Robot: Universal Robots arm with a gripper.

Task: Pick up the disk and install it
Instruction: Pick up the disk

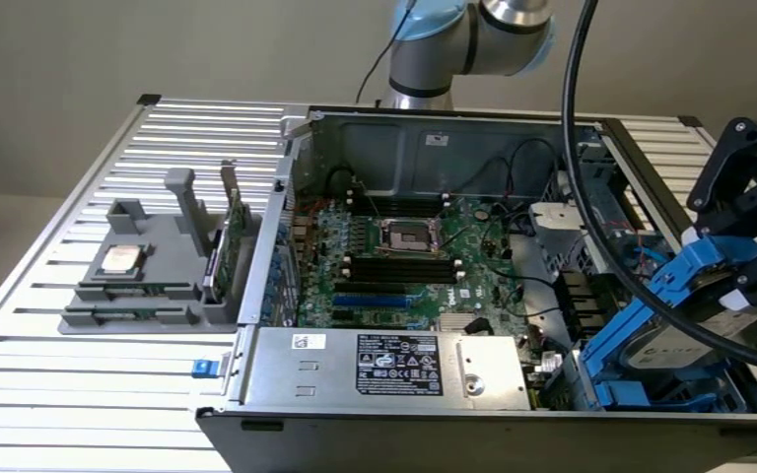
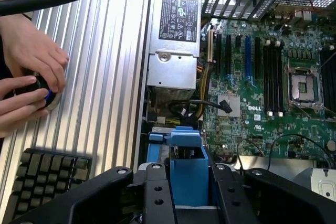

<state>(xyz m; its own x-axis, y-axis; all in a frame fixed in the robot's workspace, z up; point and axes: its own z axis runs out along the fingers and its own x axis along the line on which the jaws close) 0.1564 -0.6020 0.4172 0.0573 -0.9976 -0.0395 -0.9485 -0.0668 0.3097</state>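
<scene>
"At the exterior view's right, over the open computer case [image 1: 352, 138], what does the pincer [image 1: 731, 286] have?"

"The disk [image 1: 665, 353]. The black fingers are closed on its blue carrier frame from both sides, and the frame fills the gap between them. In the wrist view the pincer [image 2: 189, 195] has the blue end of the disk [image 2: 185, 156] standing between its fingers [image 2: 155, 192]."

"How does the disk lie?"

"Tilted. Its lower end is down among the blue rails of the drive bay [image 1: 615, 386] and its upper end is in the pincer. I can't tell whether it is seated. A thick black cable [image 1: 574, 148] crosses in front."

"And farther out?"

"The motherboard [image 1: 405, 286] with its CPU socket [image 1: 401, 235], and the power supply [image 1: 378, 363] on the near side. On the ribbed metal table [image 1: 90, 394], to the exterior view's left of the case, a grey fixture [image 1: 155, 305] carries a small silver CPU chip [image 1: 119, 259] and an upright green card [image 1: 237, 232]. In the wrist view a person's hands [image 2: 34, 59] rest on a black knob [image 2: 44, 94], near a keyboard [image 2: 44, 171]."
</scene>
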